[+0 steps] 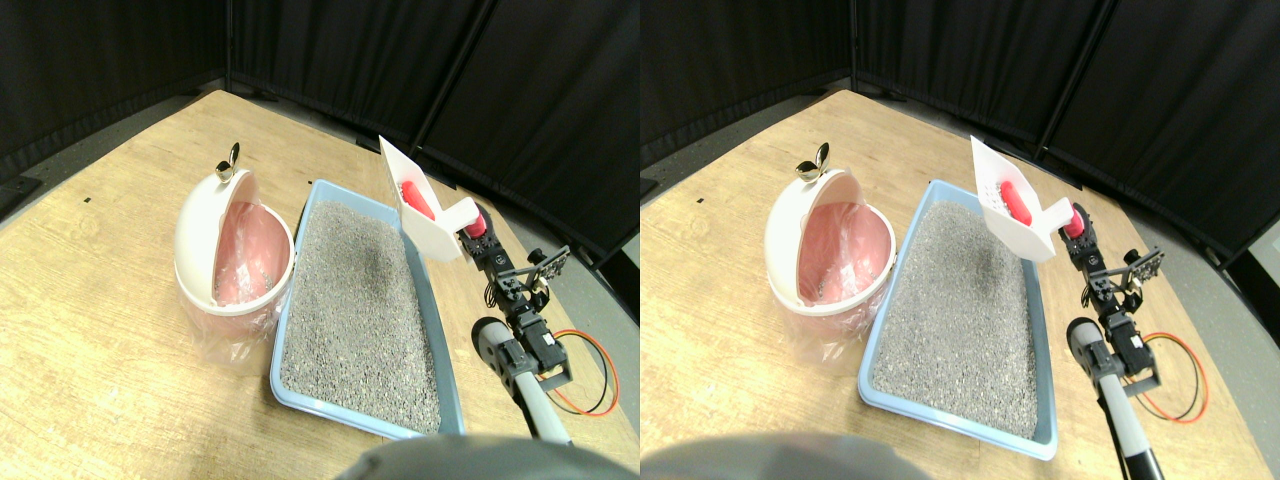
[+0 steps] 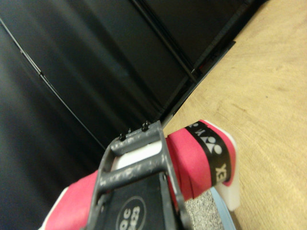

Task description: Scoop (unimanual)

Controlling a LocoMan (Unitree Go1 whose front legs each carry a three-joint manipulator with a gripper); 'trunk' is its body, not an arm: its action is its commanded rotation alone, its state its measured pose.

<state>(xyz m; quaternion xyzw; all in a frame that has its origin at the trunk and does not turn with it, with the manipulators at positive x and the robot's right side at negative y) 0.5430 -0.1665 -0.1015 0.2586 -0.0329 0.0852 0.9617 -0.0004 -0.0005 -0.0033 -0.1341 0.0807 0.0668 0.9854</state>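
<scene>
A white scoop [image 1: 428, 222] hangs tilted in the air over the far right corner of the blue tray [image 1: 278, 350] of grey litter [image 1: 360, 300]. A red oblong piece [image 1: 416, 198] lies on its blade. My right gripper [image 1: 484, 238] is shut on the scoop's red-wrapped handle [image 1: 476, 224], just beyond the tray's right rim. In the wrist view the dark jaw frame [image 2: 139, 163] lies against the red handle [image 2: 192, 153], with the scoop's white body [image 2: 231, 191] and a patch of litter [image 2: 206, 215] behind it.
A white and pink bin [image 1: 215, 240] with its lid swung open and a clear bag inside stands against the tray's left side. An orange and black cable [image 1: 600, 370] loops on the wooden floor beside my arm. Black curtains close off the back.
</scene>
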